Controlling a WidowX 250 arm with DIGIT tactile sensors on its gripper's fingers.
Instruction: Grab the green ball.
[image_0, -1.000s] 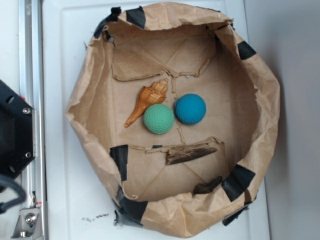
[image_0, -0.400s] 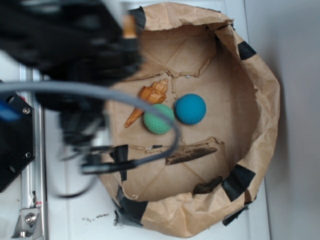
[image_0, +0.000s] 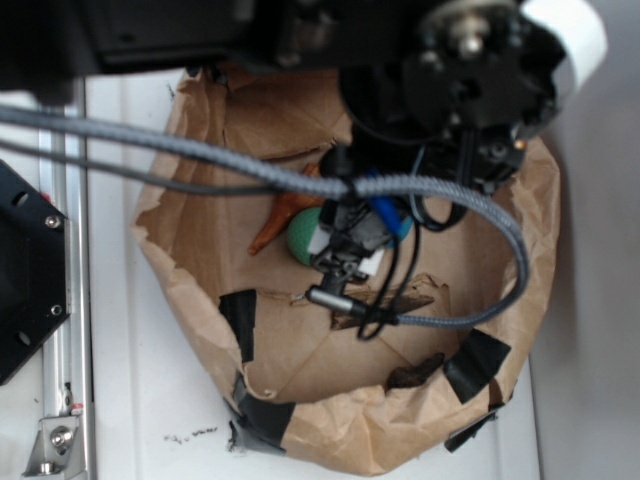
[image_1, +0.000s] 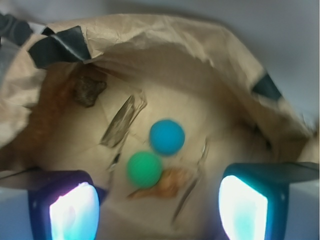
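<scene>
Hovering above the paper bag, hand spread wide, gripping nothing. Green ball sits on bag floor, touching blue ball and shell, slightly left of centre between fingers; needs straight descent.

Seen from the wrist, the fingers are standing wide apart above the paper bag, with clear air lying between them and its floor. The green ball is sitting in that gap, hemmed in closely: the blue ball is crowding it just beyond, and the shell is pressing against its right. A bark strip is lying near on the left, and a bark chunk farther off. The bag's crumpled walls are rising all round. In the exterior view, the arm's cable is draping across the bag opening.
</scene>
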